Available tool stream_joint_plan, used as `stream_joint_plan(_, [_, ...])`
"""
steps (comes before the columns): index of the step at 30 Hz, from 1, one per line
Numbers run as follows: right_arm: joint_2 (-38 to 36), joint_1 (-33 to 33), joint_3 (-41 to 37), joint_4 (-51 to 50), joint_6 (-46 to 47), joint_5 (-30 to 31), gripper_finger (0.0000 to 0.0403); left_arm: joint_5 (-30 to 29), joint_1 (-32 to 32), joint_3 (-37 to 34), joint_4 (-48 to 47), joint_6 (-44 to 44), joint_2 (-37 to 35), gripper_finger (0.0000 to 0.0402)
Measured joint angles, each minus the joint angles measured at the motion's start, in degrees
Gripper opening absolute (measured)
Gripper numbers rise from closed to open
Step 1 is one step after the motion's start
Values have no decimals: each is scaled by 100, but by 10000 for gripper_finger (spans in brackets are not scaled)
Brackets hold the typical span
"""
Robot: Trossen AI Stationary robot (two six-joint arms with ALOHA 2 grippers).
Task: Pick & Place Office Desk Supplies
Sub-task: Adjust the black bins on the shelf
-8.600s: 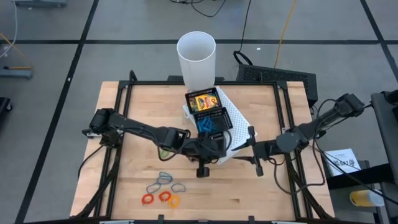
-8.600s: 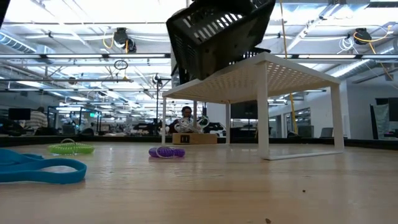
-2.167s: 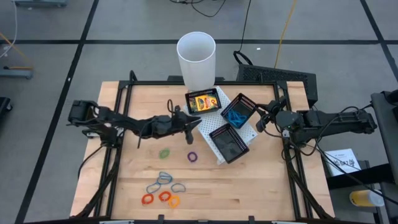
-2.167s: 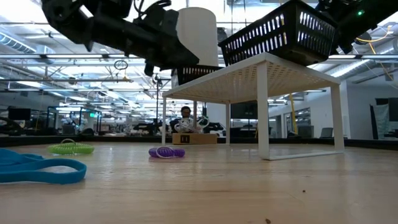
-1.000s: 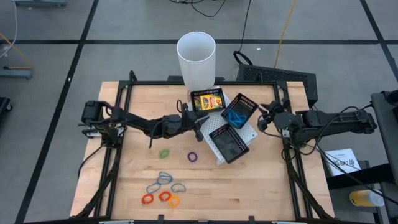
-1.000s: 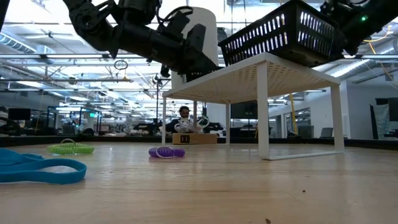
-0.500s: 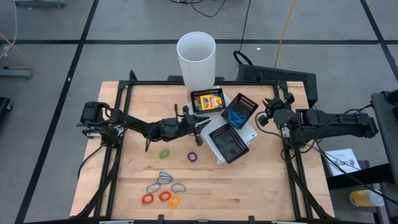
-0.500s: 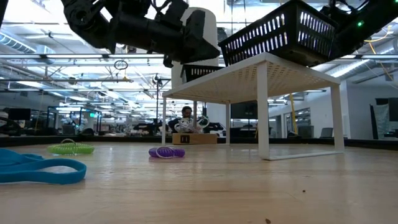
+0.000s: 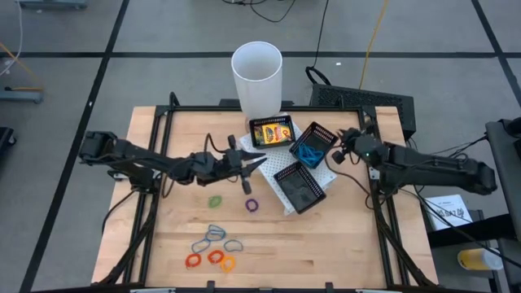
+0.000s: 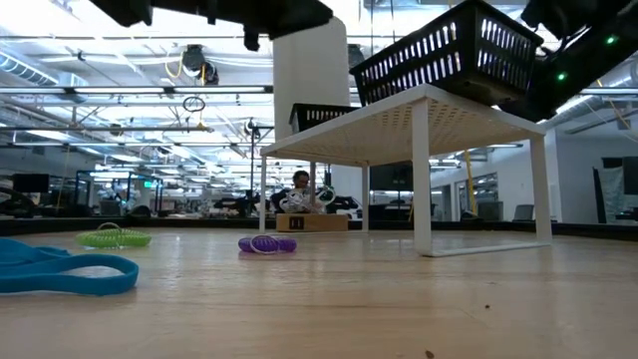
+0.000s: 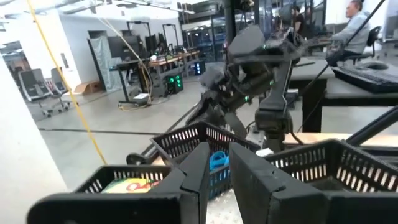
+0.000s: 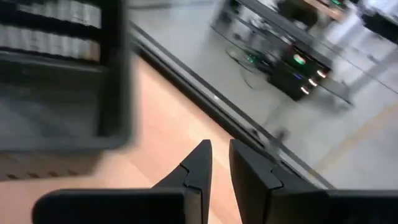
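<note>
A yellow-and-green crayon box (image 9: 273, 130) lies in a black mesh tray (image 9: 257, 140) on a white riser (image 9: 286, 203). Blue rubber bands (image 9: 308, 150) lie in a second tray, and a third tray (image 9: 299, 185) stands beside them. Green (image 9: 215, 200) and purple (image 9: 251, 205) bands lie on the table, with several more (image 9: 213, 248) near the front edge. My left gripper (image 9: 260, 163) hovers slightly open just left of the riser, pointing level at the trays (image 11: 225, 163). My right gripper (image 9: 342, 155) is slightly open beside the riser's right side (image 12: 219, 163), holding nothing.
A tall white cup (image 9: 257, 77) stands behind the riser at the table's far edge. A black box (image 9: 362, 99) sits at the far right corner. The bare wood on the left and near right of the table (image 9: 350, 244) is free room.
My left gripper has risen and drawn back from the crayon tray toward the table's left. My right arm has drawn back from over the riser toward the far right and sunk. The trays have moved and now stand spread across the riser.
</note>
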Motion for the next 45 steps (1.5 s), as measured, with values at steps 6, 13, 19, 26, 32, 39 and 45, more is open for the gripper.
stream_joint_plan(6, [3, -267, -348, 1152, -506, -1206, 30, -334, -96, 0, -400, -10, -261, 72])
stream_joint_plan(13, [2, -265, -350, 1168, -315, -1694, 19, -491, -142, 0, -655, -8, -251, 72])
stream_joint_plan(19, [2, -260, -350, 1172, -64, -2079, 18, -494, -141, 0, -678, -23, -250, 72])
stream_joint_plan(26, [2, -249, -350, 1172, 195, -2557, 18, -494, -141, 0, -748, -30, -249, 72])
stream_joint_plan(32, [2, -77, -350, 1172, 339, -2572, 18, -494, -141, 0, -801, -79, -249, 72])
stream_joint_plan(39, [2, 140, -350, 1172, 619, -2587, 18, -496, -141, 0, -908, -168, -249, 72])
stream_joint_plan(45, [2, 302, -350, 1170, 813, -2585, 18, -496, -141, 0, -925, -199, -249, 72])
